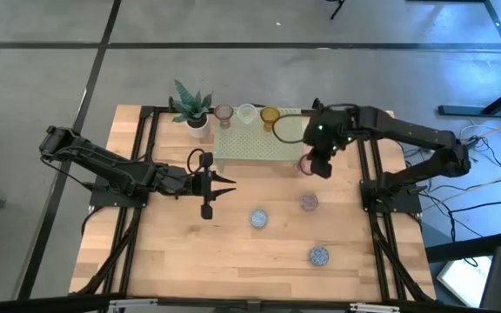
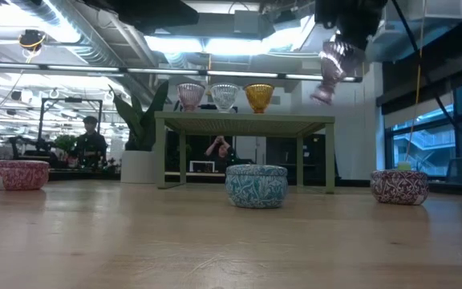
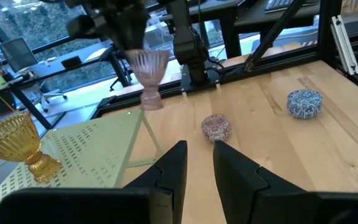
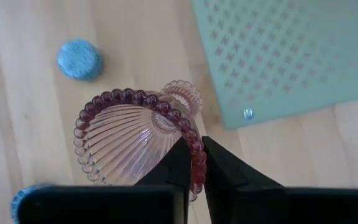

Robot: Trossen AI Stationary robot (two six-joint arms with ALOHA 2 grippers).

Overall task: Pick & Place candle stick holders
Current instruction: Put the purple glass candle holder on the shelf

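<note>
Your right gripper [image 4: 191,163] pinches the rim of a pink ribbed holder [image 4: 138,140], tilted in the air just off the green stand's [image 1: 255,143] right end. Level it before lowering beside the amber holder [image 1: 270,115]. Left gripper [image 1: 224,185], fingers narrow and empty, waits left of the stand.

No readable text, label, brand, number or sign appears in any of the 4 views (the screens and fixtures in the room behind the table are too small and blurred to make out any lettering).
</note>
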